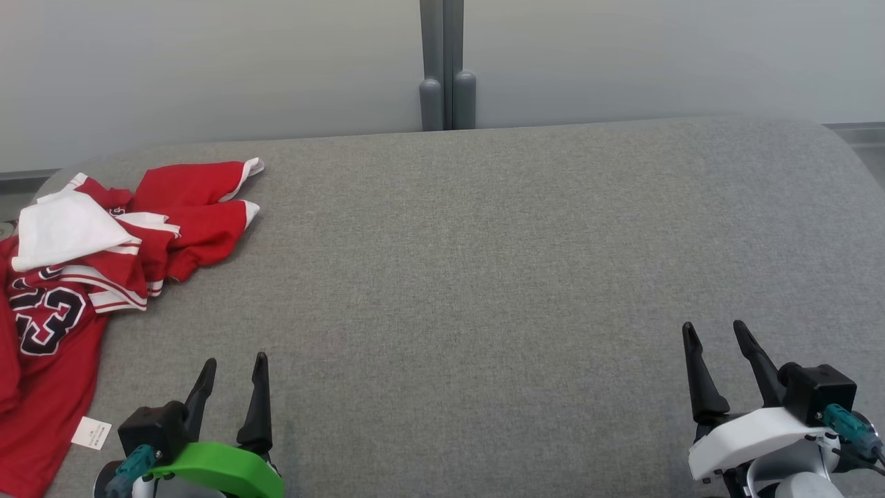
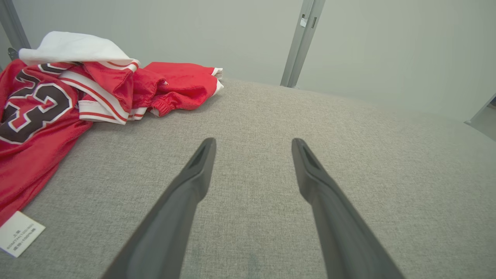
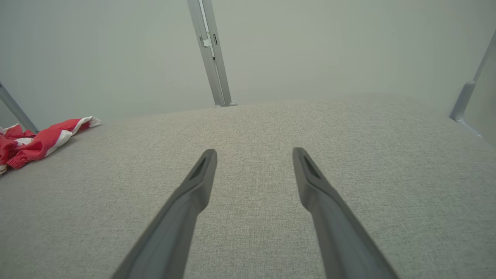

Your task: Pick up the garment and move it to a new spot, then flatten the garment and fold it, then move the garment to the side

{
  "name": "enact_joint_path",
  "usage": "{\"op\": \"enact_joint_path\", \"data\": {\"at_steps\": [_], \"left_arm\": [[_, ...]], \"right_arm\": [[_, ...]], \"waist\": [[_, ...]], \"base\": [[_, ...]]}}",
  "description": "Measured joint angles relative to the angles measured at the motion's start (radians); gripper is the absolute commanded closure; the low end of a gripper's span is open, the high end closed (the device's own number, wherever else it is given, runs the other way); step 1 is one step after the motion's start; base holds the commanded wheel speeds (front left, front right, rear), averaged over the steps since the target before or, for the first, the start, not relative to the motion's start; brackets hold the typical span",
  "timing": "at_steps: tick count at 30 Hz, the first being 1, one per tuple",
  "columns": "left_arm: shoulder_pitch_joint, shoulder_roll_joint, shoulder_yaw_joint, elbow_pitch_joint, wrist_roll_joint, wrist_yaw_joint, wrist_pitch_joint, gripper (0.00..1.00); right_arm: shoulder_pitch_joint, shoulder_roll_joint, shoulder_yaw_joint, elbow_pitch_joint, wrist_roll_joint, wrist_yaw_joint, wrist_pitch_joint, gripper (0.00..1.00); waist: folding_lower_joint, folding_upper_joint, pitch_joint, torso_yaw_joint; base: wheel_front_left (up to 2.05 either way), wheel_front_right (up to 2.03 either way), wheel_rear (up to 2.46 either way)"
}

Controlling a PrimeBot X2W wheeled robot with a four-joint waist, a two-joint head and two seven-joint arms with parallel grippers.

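Lower left, the left end effector (image 1: 235,358) is open and empty; lower right, the right end effector (image 1: 713,324) is too. Just left of the left one lies the red shirt (image 1: 66,353), bunched on the gray surface (image 1: 484,277) up to the upper left. Its white tag (image 1: 91,433) has writing too small to read. The shirt says 23 (image 1: 43,319).
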State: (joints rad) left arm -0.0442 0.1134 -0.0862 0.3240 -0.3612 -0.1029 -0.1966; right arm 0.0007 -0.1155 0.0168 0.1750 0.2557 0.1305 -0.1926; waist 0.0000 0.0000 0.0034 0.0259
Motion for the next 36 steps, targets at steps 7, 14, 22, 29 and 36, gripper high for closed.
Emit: {"op": "enact_joint_path", "data": {"at_steps": [7, 14, 22, 29, 36], "left_arm": [[0.002, -0.006, 0.018, 0.013, 0.049, -0.006, -0.016, 0.0], [0.003, -0.015, 0.039, 0.022, 0.096, -0.013, -0.027, 0.0], [0.002, -0.026, 0.057, 0.035, 0.139, -0.02, -0.042, 0.0], [0.002, -0.03, 0.058, 0.038, 0.181, -0.022, -0.052, 0.0], [0.002, -0.035, 0.066, 0.038, 0.215, -0.025, -0.065, 0.0]], "right_arm": [[0.012, -0.013, -0.005, 0.01, -0.034, 0.0, -0.013, 0.0], [0.017, -0.013, -0.025, 0.025, -0.073, 0.0, -0.03, 0.0], [0.017, -0.016, -0.035, 0.04, -0.123, 0.0, -0.044, 0.0], [0.017, -0.016, -0.035, 0.044, -0.157, 0.0, -0.056, 0.0], [0.016, -0.009, -0.045, 0.043, -0.181, 0.0, -0.069, 0.0]], "waist": [[0.0, 0.0, -0.001, -0.004], [0.0, 0.0, -0.001, -0.008], [0.0, 0.0, 0.003, -0.01], [0.0, 0.0, 0.005, -0.01], [0.0, 0.0, 0.009, -0.009]], "base": [[0.0, 0.0, 0.0], [0.0, 0.0, 0.0], [0.0, 0.0, 0.0], [0.0, 0.0, 0.0], [0.0, 0.0, 0.0]]}}
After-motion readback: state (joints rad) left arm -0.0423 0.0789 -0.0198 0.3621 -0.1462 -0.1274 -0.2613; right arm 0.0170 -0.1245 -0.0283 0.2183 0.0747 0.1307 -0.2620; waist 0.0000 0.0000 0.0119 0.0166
